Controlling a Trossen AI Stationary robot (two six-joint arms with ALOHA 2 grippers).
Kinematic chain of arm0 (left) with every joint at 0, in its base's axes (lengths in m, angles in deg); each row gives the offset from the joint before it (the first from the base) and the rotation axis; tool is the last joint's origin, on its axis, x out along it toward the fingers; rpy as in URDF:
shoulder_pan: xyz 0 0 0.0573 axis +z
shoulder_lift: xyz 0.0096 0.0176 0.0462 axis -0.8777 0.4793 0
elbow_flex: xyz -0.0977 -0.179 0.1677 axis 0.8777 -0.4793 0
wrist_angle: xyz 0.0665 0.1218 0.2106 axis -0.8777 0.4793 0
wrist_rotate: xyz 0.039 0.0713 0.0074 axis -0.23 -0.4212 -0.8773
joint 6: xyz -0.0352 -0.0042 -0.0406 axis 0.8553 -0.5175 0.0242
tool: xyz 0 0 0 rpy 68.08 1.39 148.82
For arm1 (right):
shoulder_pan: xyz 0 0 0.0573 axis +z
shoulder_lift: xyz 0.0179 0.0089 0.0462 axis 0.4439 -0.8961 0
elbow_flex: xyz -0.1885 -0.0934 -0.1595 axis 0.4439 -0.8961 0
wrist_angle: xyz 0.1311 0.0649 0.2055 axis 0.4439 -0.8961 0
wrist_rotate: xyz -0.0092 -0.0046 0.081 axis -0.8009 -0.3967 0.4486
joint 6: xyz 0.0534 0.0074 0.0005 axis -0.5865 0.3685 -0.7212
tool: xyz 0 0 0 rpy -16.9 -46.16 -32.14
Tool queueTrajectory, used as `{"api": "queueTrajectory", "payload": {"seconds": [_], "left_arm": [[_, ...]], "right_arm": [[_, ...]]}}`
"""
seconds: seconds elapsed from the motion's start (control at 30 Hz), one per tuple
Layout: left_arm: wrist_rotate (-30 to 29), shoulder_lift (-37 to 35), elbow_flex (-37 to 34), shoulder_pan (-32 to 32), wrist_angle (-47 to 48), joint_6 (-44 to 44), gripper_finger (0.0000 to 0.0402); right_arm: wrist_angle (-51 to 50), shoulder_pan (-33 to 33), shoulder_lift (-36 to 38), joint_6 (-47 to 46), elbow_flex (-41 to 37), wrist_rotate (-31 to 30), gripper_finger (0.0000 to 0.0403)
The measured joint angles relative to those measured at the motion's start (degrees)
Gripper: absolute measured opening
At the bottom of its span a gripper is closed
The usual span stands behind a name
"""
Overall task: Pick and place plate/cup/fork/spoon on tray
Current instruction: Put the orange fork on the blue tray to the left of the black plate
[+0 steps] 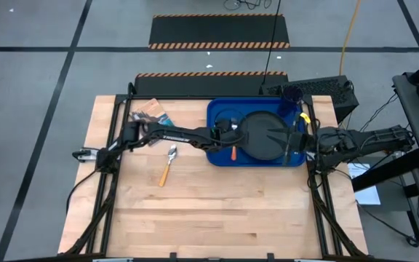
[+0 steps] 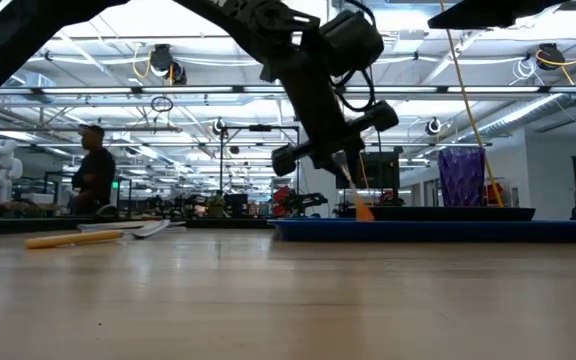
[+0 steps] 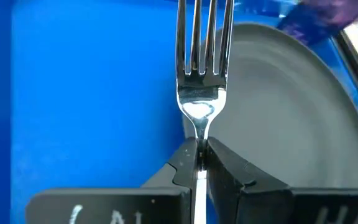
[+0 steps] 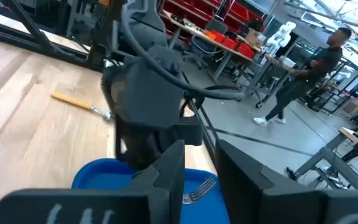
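The blue tray (image 1: pixel 218 116) lies at the table's far right with the black plate (image 1: pixel 264 138) on it and the purple cup (image 2: pixel 463 175) at its far right corner. My left gripper (image 1: pixel 228 133) is above the tray's left part, just left of the plate (image 3: pixel 291 112), and is shut on the fork (image 3: pixel 202 56). The spoon (image 1: pixel 168 164) lies flat on the table left of the tray. My right gripper (image 4: pixel 201 180) is open and empty over the tray's right edge (image 1: pixel 297 142). My left gripper pinches the fork's silver neck (image 3: pixel 199 146), just behind the tines, between its two fingers. The fingers come from above, pointing down, and lie across the fork. The fork is tilted: tines toward the far edge, orange handle (image 2: pixel 362 209) slanting down toward the tray (image 2: pixel 438 228).
A small printed booklet (image 1: pixel 151 111) lies at the table's far left. A black case sits beyond the tray. A person (image 2: pixel 93 170) stands in the room behind the table. Bare wood (image 1: pixel 217 211) spreads across the near half of the table.
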Motion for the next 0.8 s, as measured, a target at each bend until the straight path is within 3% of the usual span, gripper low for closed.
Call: {"api": "queueTrajectory", "payload": {"seconds": [0.2, 0.53, 0.8], "left_arm": [[0.9, 0.2, -0.2, 2.1, 1.7, 0.6, 0.0030], [9.2, 1.6, -0.1, 6.1, 1.5, 0.8, 0.0030], [9.5, 2.0, -0.1, 6.7, 1.2, 0.7, 0.0031]], "right_arm": [[2.3, 0.0, -0.2, 0.0, 0.0, 0.1, 0.0084], [3.1, 0.0, -0.2, 0.9, 0.0, 0.1, 0.0084], [2.9, 0.0, -0.2, 1.0, 0.0, 0.1, 0.0084]]}}
